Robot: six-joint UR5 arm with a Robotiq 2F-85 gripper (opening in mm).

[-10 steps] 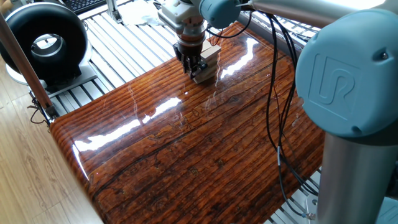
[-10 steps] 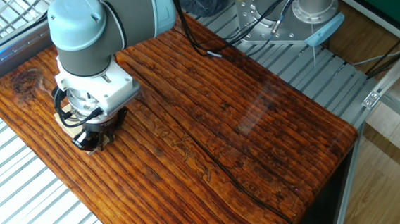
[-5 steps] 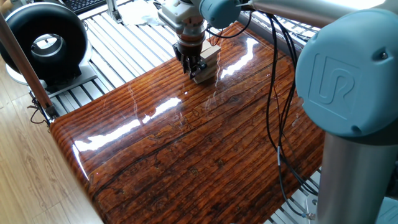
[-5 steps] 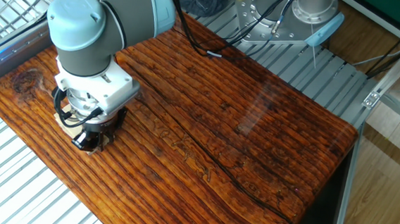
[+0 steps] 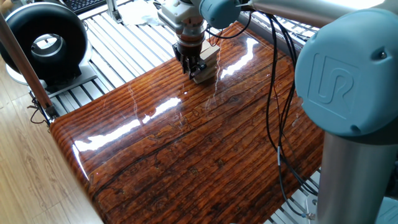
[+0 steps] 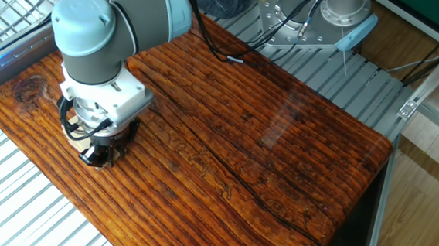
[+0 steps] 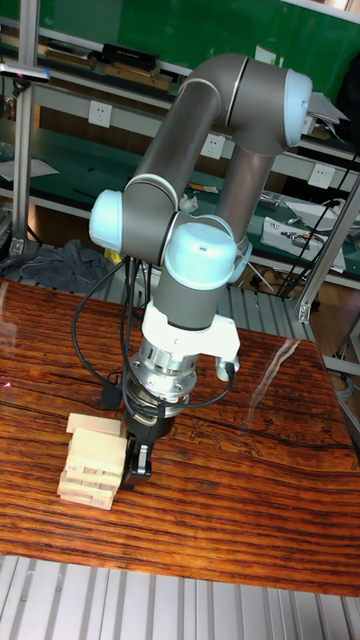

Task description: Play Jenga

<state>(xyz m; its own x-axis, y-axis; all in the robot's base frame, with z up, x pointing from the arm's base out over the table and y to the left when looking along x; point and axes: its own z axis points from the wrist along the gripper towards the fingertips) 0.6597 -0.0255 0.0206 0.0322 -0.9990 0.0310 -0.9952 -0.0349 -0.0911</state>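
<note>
While the small tower of pale unpainted wooden blocks (image 7: 92,462) is standing at lower left of the tall view, the black two-finger gripper (image 7: 138,455) is pressing against its side, probably working one block; whether it's clenched, I cannot tell.

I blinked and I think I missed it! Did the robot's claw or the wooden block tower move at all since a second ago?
Nothing visibly changed. The claw is still low down right beside the Jenga tower, in the same spot near the corner of the tabletop, and the tower stands as it did. Whether the claw is pinching a block cannot be told.
</note>
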